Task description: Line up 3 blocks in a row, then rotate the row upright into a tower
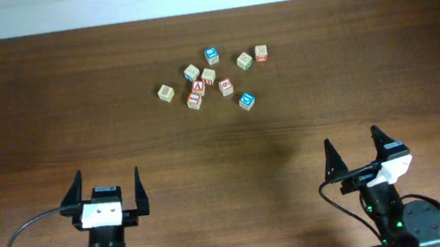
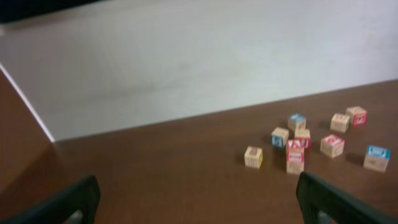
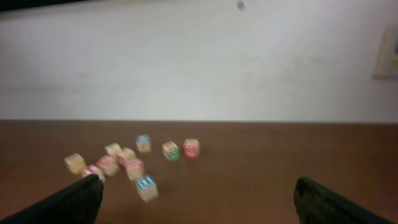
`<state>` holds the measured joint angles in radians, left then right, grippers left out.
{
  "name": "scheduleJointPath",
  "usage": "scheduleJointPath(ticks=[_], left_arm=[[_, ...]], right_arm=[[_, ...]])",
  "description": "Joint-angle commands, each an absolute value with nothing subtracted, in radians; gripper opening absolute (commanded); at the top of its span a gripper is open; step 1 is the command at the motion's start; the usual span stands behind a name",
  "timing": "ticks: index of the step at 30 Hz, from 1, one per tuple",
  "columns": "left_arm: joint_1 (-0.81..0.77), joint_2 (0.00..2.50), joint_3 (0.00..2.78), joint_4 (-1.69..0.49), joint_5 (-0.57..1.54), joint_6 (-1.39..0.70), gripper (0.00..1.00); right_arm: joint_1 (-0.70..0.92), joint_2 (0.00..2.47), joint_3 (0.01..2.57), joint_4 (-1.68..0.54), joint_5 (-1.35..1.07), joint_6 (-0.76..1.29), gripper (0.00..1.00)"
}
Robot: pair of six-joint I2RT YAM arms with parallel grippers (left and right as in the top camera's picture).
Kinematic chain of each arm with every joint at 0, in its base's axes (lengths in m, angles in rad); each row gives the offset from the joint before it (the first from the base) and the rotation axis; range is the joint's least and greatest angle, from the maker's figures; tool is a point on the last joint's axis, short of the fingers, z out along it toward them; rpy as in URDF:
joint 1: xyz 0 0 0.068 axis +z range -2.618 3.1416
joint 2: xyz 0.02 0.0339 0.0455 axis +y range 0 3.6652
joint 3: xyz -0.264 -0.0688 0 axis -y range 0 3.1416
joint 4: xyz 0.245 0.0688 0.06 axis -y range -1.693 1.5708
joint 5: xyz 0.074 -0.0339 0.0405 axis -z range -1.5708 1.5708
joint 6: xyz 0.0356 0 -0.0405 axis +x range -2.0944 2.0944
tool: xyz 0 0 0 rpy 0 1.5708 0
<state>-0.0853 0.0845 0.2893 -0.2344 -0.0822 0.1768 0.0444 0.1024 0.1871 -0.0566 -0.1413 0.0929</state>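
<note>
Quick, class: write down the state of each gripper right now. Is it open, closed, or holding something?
Left gripper: open, holding nothing.
Right gripper: open, holding nothing.

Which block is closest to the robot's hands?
The blue-topped cube sitting by itself at the near edge of the bunch. The other blue-topped cube sits at the far side, and the rest of the blocks lie between them.

A: How many cubes (image 1: 209, 76) lie on the bench (image 1: 34, 95)?
B: Ten. Seen from overhead, two have blue tops and three have red tops; the rest are pale or unclear.
A: And hands?
B: Two: left hand (image 1: 106, 176) and right hand (image 1: 351, 138). One bench.
</note>
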Motion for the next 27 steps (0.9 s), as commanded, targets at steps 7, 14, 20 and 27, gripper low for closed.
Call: scheduleJointPath(ticks=[7,14,20,27], left_arm=[[-0.089,0.694,0.866,-0.494,-0.005,0.189,0.99],[-0.089,1.568,1.737,-1.062,0.26,0.237,0.99],[-0.089,1.76,1.818,-1.15,0.263,0.237,0.99],[-0.089,1.76,1.818,-1.15,0.263,0.237,0.99]], right_arm=[[0.039,0.938,1.062,-0.529,-0.384,0.082,0.98],[0.221,1.786,1.863,-0.951,-0.458,0.085,0.98],[0.263,2.187,1.975,-0.982,-0.481,0.139,0.98],[0.311,2.284,1.93,-1.048,-0.155,0.628,0.78]])
